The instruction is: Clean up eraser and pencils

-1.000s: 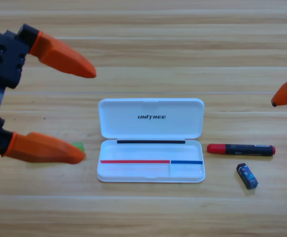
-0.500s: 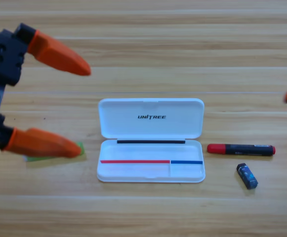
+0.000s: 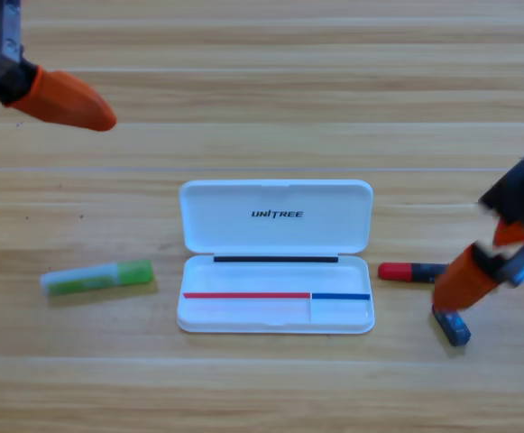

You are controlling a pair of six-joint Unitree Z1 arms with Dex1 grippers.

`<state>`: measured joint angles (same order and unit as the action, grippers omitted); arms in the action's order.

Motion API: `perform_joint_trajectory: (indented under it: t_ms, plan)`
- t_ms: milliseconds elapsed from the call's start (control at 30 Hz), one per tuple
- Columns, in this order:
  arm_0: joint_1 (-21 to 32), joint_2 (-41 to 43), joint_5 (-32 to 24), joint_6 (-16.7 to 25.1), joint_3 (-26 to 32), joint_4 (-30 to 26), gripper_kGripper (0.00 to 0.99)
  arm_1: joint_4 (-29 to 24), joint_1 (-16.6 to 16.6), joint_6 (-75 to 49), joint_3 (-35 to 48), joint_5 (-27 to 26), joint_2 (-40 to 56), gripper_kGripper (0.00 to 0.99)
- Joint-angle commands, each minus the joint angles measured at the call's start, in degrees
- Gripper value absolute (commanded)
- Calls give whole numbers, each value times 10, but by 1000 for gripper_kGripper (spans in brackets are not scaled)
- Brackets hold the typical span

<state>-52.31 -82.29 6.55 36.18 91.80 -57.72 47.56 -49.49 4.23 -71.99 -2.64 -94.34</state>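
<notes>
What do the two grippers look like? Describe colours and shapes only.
The left gripper shows one smooth, tapered orange finger on a black and metal-grey mount. The right gripper has a black body with orange fingers, equally rounded. No cables or markings are visible.

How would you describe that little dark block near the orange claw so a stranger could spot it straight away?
Start at the open white case in the middle of the wooden table and look right, past the red-capped marker. Just below the right gripper lies the eraser. It is a small dark blue-black block with a light blue label, far shorter than the marker.
</notes>
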Motion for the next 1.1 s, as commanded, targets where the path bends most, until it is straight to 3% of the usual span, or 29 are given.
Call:
perform_joint_trajectory:
  t_ms: [33, 400, 867, 933, 1033, 1100]
  plan:
    - [38, -40, 20, 25, -14, -20, 962, 3, 22, 33, -15, -11, -130, 943]
    - [75, -73, 16, 34, -72, -11, 962, -20, 53, 47, -9, 24, -197, 864]
    - [121, -152, 40, 46, -169, 70, 960, -33, 63, 48, 4, 19, -231, 750]
    - [122, -167, 42, 49, -182, 82, 960, -34, 63, 46, 4, 16, -236, 618]
    - [122, -187, 42, 50, -200, 96, 960, -37, 63, 45, 5, 13, -241, 586]
    - [122, -197, 42, 50, -217, 114, 960, -38, 63, 43, 6, 11, -246, 514]
